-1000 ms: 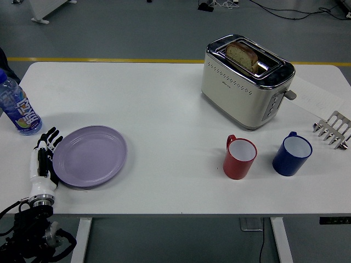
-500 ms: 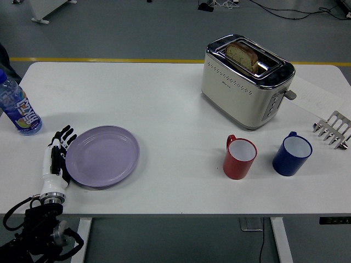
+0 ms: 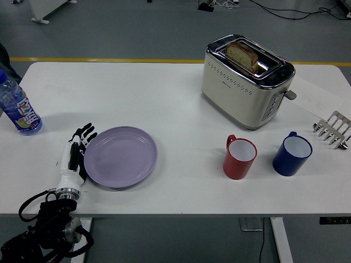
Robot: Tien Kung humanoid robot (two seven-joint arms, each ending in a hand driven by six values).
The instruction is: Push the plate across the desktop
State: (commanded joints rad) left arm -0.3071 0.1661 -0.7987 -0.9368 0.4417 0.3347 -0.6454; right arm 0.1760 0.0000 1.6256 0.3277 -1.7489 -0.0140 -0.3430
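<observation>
With fingers (image 3: 83, 133) extended, left hand (image 3: 75, 153) touches the plate (image 3: 122, 156).

White table (image 3: 164, 98), rounded far corners, white legs (image 3: 281, 240) visible beneath near edge. Grey smooth floor (image 3: 120, 27) beyond. Yellow line (image 3: 98, 59) on floor along table's far edge. Black cables (image 3: 285, 8) at far right; white base (image 3: 46, 8), possibly furniture, far left. Even lighting.
</observation>
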